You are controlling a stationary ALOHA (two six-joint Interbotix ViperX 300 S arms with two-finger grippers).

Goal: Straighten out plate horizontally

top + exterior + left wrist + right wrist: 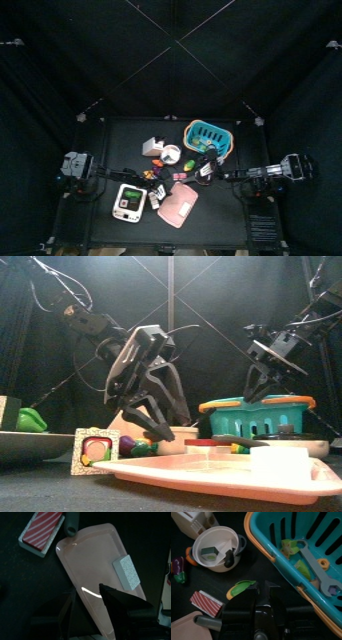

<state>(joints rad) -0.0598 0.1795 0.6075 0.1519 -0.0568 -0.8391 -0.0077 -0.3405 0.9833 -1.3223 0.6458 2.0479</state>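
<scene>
- The left end effector (pixel 100 609) sits low over the pink plate (pixel 93 567); one jaw lies across its surface, the other is hidden, so whether the plate is pinched or the jaws stand apart I cannot tell.
- Risk — turning the plate could slide the small white block (pixel 128 572) off it, or swing a corner into the red-striped piece (pixel 45 529) just beyond.
- The right end effector (pixel 264 607) hangs part open and empty beside the teal basket (pixel 304 547) — the white cup (pixel 212 547) is near.
</scene>
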